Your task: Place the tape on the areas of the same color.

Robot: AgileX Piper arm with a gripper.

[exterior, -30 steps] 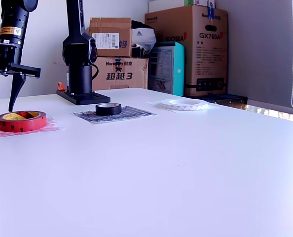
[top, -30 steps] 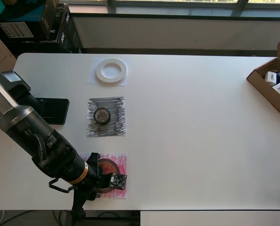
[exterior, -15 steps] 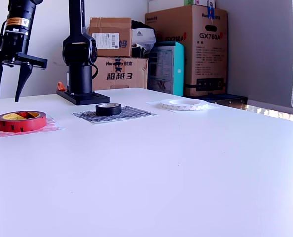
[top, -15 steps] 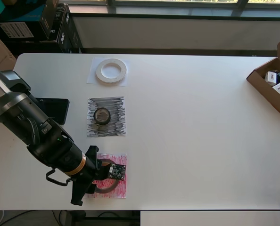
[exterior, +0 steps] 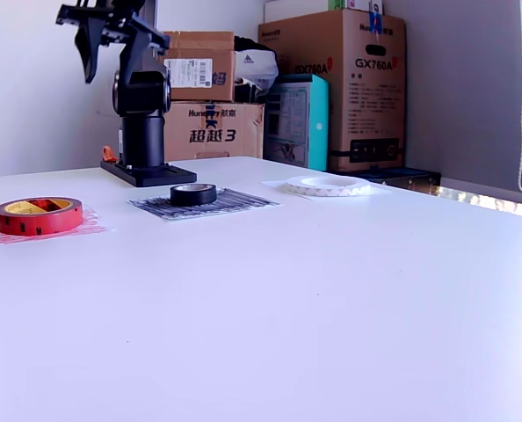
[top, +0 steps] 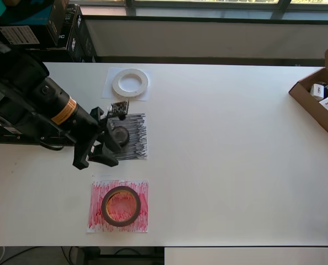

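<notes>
1. Gripper is empty, fingers spread apart, raised high above the table. In the overhead view it hangs over the left edge of the black sheet, just left of the black roll.
2. Red-brown roll lies flat on the red sheet, roughly centred, well inside the edges. It sits below the gripper in the overhead view and at the exterior view's far left.
3. Black roll sits flat on the black sheet; the gripper partly hides it from above, but the exterior view shows it clear on the scribbled paper.
4. White ring lies flat on the white sheet, at the top of the overhead view, apart from the gripper.
5. All rolls lie with the hole facing up, so there is no long axis to line up with.
6. Judgement: every roll is on its matching colour, so the task looks done; the next move is likely just a retreat, straight up and away, without clipping the black roll beneath.
7. Cardboard box at the overhead view's right edge holds small packets; not involved.
</notes>
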